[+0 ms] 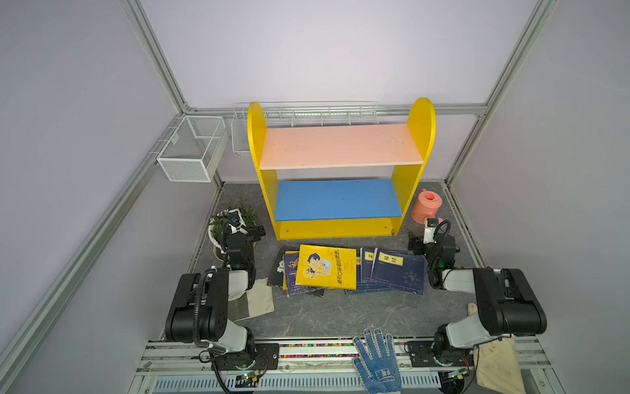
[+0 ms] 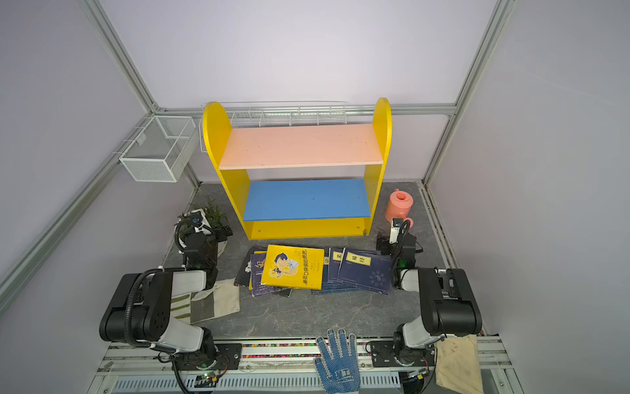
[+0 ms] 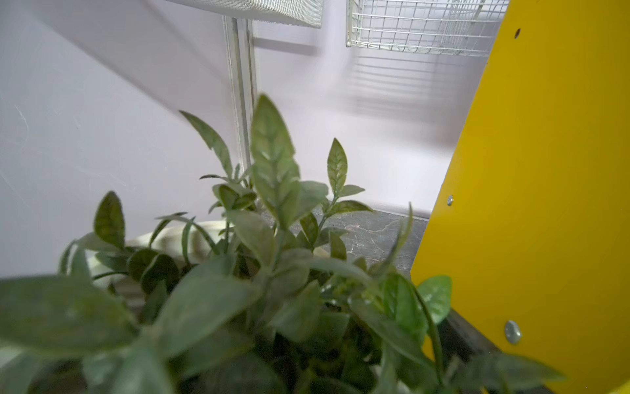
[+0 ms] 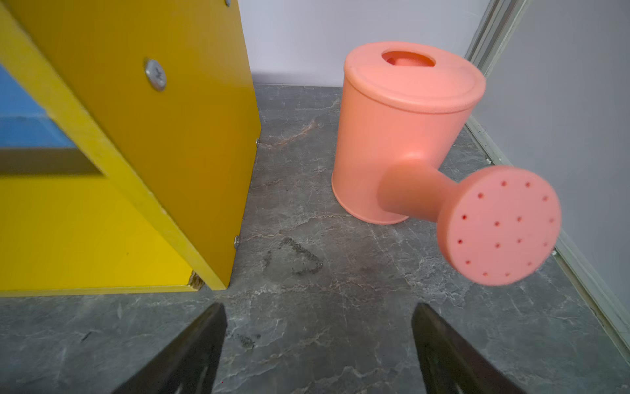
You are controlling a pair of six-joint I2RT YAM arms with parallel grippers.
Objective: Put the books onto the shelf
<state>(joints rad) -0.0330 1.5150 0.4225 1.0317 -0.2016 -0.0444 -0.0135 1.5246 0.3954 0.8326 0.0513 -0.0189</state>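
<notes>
Two things flank shelf (image 1: pixel 414 177): plant (image 1: pixel 246 210) left, watering can (image 1: pixel 426 206) right.

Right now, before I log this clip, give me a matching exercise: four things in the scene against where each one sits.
Things:
1. yellow book
2. watering can
3. potted plant
4. glove

Places:
a. across the front rail
b. on the table, right of the shelf
c. on the table, left of the shelf
d. topmost on the books lying in front of the shelf

Pairs: 1-d, 2-b, 3-c, 4-a.
</notes>
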